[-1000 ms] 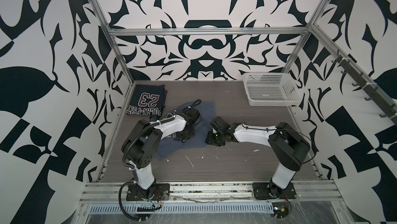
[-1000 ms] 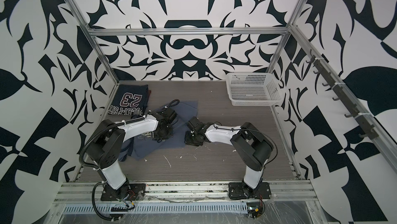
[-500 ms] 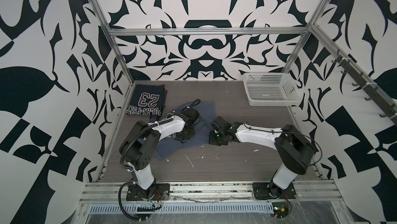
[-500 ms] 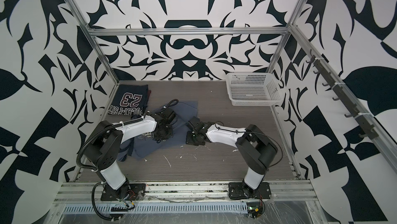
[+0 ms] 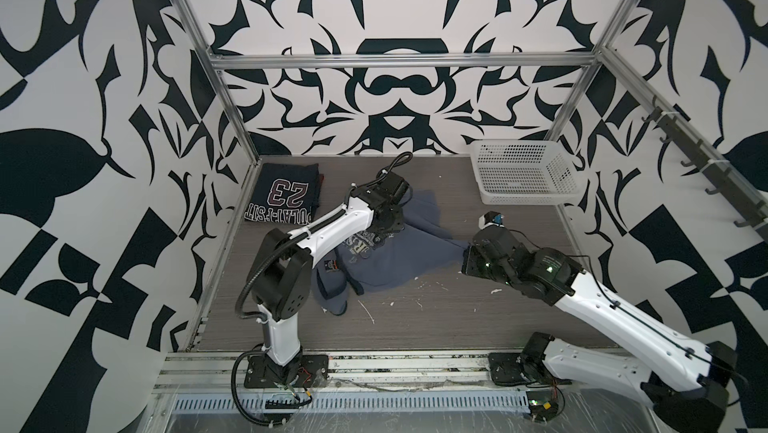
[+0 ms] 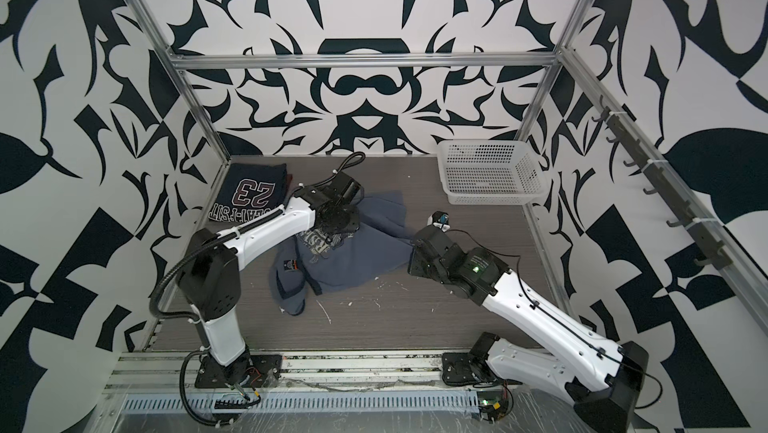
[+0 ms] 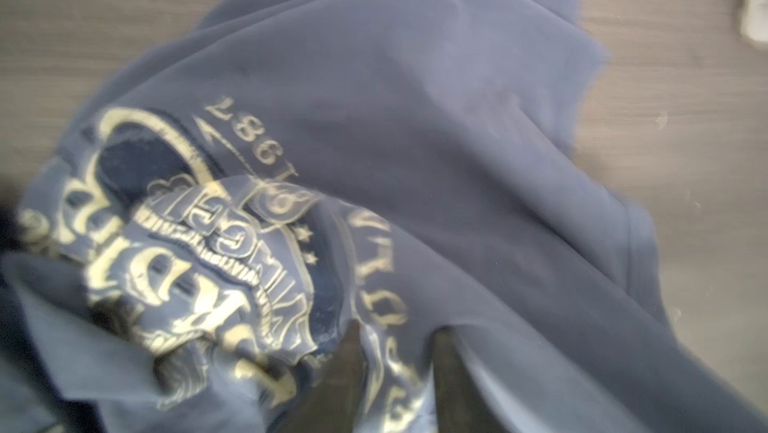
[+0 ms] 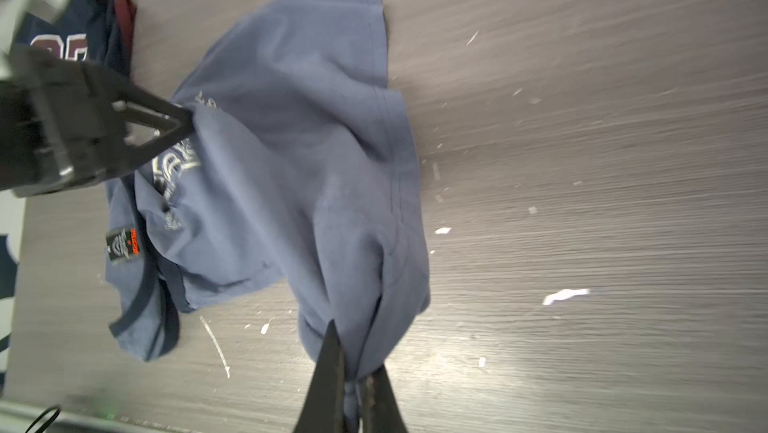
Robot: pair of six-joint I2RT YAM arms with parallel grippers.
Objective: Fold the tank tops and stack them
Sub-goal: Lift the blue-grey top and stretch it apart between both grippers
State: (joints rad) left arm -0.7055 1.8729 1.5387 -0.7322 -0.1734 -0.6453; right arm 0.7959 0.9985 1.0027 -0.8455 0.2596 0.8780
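Slate-blue tank top (image 8: 291, 160) clamped in right pincer (image 8: 353, 368), left pincer (image 8: 185, 125) at its print (image 8: 178, 169), grip unclear

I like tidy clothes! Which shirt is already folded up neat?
The dark navy tank top with the "23", folded flat in the far left corner. The slate-blue tank top lies crumpled in the middle, one edge pinched in the right tool.

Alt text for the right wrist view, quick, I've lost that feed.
Right pincer, shut, pinches a bunched edge of the slate-blue tank top, which lies rumpled across the grey table. The left pincer meets its printed chest; the navy tank top lies beyond.
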